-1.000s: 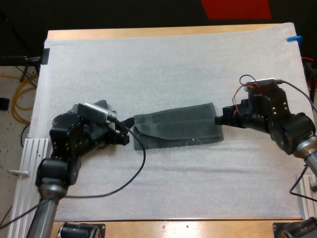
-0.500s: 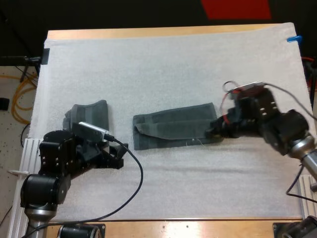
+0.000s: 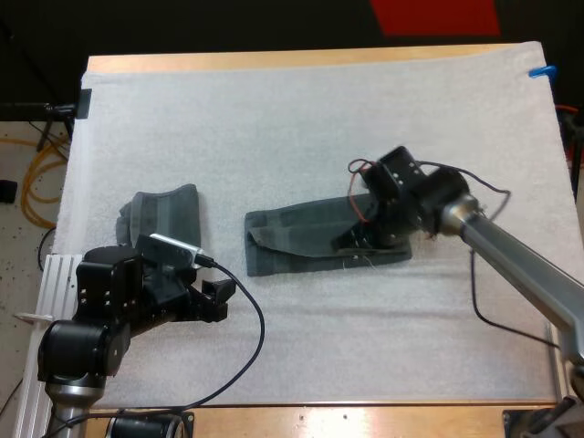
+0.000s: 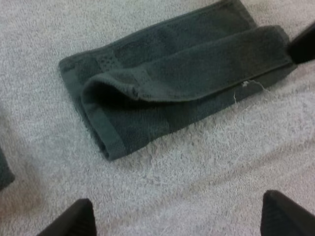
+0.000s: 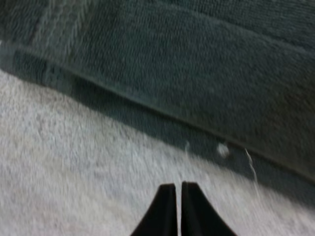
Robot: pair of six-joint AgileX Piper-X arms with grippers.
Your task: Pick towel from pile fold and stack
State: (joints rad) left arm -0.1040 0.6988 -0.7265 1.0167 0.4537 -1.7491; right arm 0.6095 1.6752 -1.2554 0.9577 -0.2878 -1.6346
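Two right fingers [image 5: 166, 209] pressed together, pinching nothing, tips over bare white mat [image 3: 274, 119] just beside long hem of folded towel [image 5: 197, 73]. Loose threads [image 5: 251, 164] at that hem. Above them, right gripper [image 3: 354, 243] low over folded towel's right part, mid-mat. Pair of left fingers [image 4: 74, 221] spread wide, clear of everything, over mat near folded towel's left end; top layer there stands up as loose lip. Behind them, left gripper [image 3: 219, 299] at mat's near left. Bunched second towel [image 3: 169, 212] just beyond left gripper, apart from folded towel. Wooden surface [image 3: 274, 60] past mat's far edge.
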